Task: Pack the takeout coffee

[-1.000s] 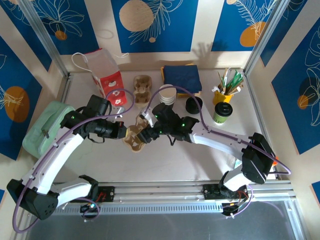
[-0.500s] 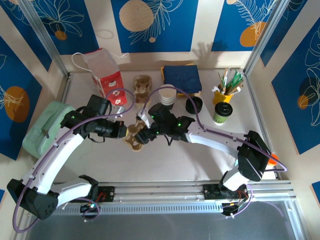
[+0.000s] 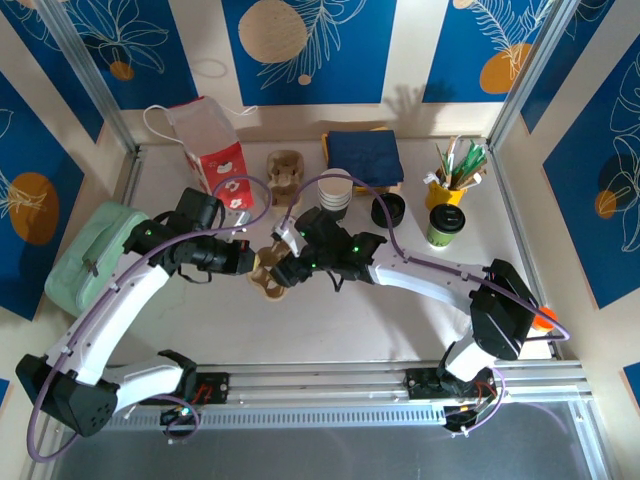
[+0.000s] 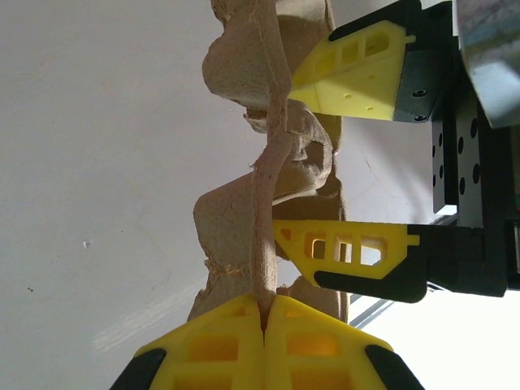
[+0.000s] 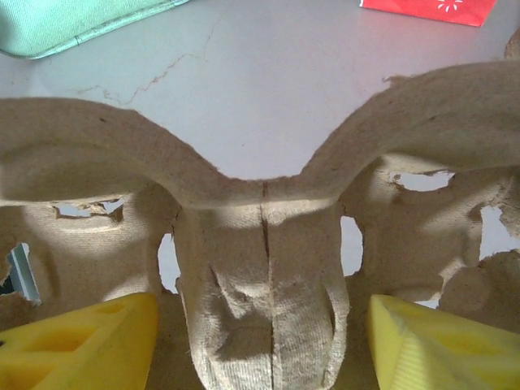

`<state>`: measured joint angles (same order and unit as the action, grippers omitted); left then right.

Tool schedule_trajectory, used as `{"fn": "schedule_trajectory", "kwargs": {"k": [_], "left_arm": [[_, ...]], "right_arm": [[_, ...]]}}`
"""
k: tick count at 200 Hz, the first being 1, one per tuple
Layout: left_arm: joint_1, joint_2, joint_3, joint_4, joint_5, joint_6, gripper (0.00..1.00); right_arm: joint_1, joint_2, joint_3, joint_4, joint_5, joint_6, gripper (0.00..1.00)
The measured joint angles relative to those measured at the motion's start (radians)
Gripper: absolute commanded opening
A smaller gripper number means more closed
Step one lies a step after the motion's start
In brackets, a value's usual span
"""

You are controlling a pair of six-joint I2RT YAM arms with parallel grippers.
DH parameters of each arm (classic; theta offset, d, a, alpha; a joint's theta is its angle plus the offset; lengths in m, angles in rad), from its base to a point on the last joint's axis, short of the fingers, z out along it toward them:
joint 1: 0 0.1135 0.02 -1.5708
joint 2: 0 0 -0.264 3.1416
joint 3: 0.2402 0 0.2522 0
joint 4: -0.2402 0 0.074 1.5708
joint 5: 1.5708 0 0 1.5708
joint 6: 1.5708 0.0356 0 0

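Observation:
The takeout coffee (image 3: pixel 444 226), a green cup with a black lid, stands at the right of the table, away from both arms. My left gripper (image 3: pixel 253 263) is shut on the thin edge of a brown pulp cup carrier (image 3: pixel 270 280) and holds it on edge at the table's middle. In the left wrist view, the gripper (image 4: pixel 265 315) pinches the carrier (image 4: pixel 268 162). My right gripper (image 3: pixel 284 268) is open. In the right wrist view, its fingers (image 5: pixel 81 345) straddle the carrier's centre post (image 5: pixel 264 244) with gaps on both sides.
A second carrier (image 3: pixel 285 172), a stack of white cups (image 3: pixel 336 193), a loose black lid (image 3: pixel 388 210), blue napkins (image 3: pixel 365 155) and a yellow cup of sticks (image 3: pixel 449 187) line the back. A red-and-white bag (image 3: pixel 210 150) stands back left, a green pouch (image 3: pixel 95 250) far left.
My right arm has barely moved at the carrier and its fingers have narrowed around the centre post. The left gripper has kept its hold.

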<state>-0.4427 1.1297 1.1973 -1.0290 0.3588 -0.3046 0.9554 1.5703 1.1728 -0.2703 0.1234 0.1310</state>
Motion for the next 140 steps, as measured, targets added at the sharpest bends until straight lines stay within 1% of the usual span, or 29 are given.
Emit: {"fn": "schedule_trajectory", "kwargs": {"k": [19,47,77,89,113,140], "left_arm": [[0.000,0.000,0.000,0.000,0.000,0.000,0.00],[0.000,0.000,-0.008,0.004,0.000,0.000,0.00],[0.000,0.000,-0.019,0.004,0.000,0.000,0.00],[0.000,-0.001,-0.019,0.005,0.000,0.000,0.00],[0.000,-0.002,-0.019,0.005,0.000,0.000,0.00],[0.000,-0.005,-0.019,0.004,0.000,0.000,0.00]], "right_arm": [[-0.002,0.000,0.000,0.000,0.000,0.000,0.64],[-0.009,0.001,0.000,0.011,-0.013,0.010,0.56],[-0.014,0.001,0.000,0.021,-0.031,0.014,0.52],[-0.016,0.001,0.000,0.023,-0.035,0.014,0.52],[-0.015,0.001,0.000,0.023,-0.042,0.014,0.60],[-0.016,0.001,0.000,0.022,-0.045,0.014,0.63]]}}
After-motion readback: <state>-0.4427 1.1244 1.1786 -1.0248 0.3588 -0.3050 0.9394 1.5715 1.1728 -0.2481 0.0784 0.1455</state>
